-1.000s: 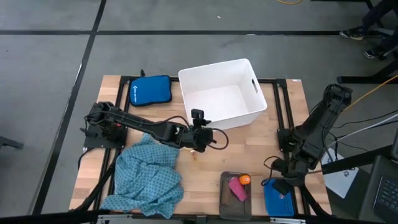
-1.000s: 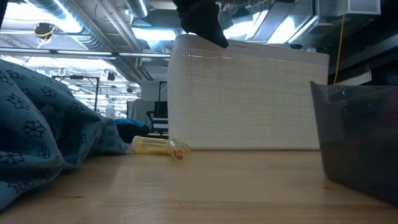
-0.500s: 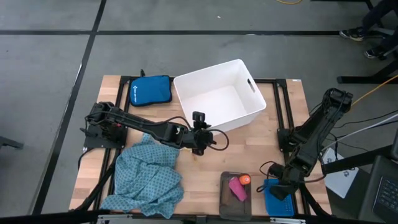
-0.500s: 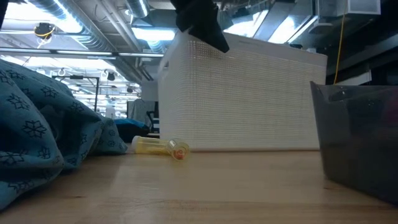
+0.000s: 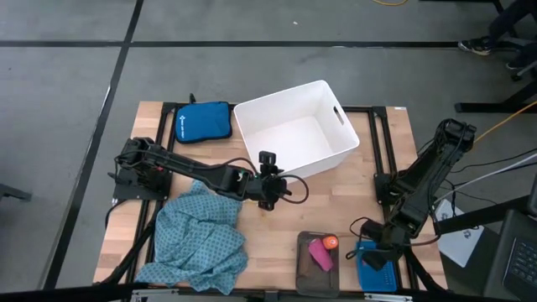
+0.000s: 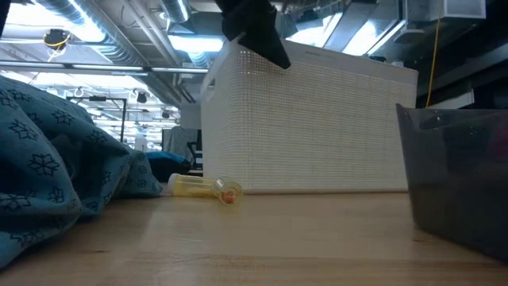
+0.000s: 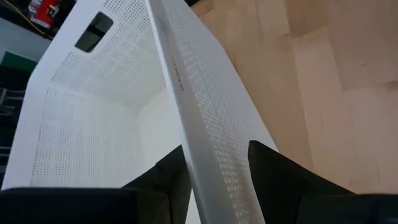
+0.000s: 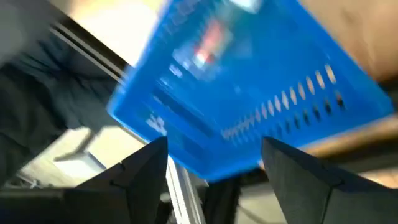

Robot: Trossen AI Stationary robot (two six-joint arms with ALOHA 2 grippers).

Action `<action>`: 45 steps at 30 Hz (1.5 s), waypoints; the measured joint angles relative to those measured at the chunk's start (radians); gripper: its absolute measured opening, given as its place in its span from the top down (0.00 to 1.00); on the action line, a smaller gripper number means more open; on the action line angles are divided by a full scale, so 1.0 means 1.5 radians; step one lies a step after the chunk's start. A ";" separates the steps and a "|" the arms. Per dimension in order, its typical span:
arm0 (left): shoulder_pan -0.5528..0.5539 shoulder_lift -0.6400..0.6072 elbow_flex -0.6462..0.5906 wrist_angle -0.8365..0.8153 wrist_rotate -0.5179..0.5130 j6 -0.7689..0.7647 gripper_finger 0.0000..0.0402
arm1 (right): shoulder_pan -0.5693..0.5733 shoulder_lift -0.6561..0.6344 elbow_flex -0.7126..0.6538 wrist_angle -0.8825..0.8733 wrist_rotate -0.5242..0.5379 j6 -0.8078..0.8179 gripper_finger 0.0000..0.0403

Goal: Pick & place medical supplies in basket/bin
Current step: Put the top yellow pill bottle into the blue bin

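Observation:
The white tub [image 5: 285,91] stands at the table's far middle. My left gripper [image 5: 268,174] is part open astride its near wall by the near left corner. The teal dotted cloth [image 5: 201,239] lies heaped at the near left. A pink piece [image 5: 320,253] and an orange piece [image 5: 331,242] lie in the dark-grey tray [image 5: 302,267]. A small tan vial [image 6: 208,187] lies on its side in front of the tub. My right gripper [image 5: 379,258] hangs open just over the small blue basket [image 5: 369,277] at the near right; the right wrist view shows the basket [image 8: 249,93] between the spread fingers. My left gripper straddles the tub's near long wall at its top rim [image 7: 208,134], close to the near left corner. One finger [image 7: 165,177] is inside the tub and one finger [image 7: 280,174] outside. The fingers come slanting down from the table's left. The tub's base rests on the table.
A royal-blue zip pouch [image 5: 203,122] lies at the far left beside the tub. Black frame rails run along both table sides. Bare wood shows between the cloth, the tub and the tray.
My left gripper has dragged the tub's near left corner toward the table's left, so the tub has turned a little and slid leftward; it has since stayed put. My right gripper has moved toward the near edge and down over the blue basket.

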 joint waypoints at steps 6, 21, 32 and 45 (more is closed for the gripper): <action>-0.004 0.000 0.000 -0.063 0.000 -0.048 0.63 | 0.014 0.000 0.000 0.048 0.177 -0.115 0.40; -0.008 -0.007 0.002 -0.166 0.050 -0.138 0.63 | 0.021 0.000 0.000 0.167 0.263 -0.255 0.43; -0.030 -0.009 0.053 -0.133 0.069 -0.105 0.63 | 0.017 0.000 0.000 0.185 0.242 -0.252 0.43; 0.003 -0.009 0.057 -0.249 -0.121 -0.112 0.63 | -0.024 0.000 0.000 0.184 0.247 -0.294 0.43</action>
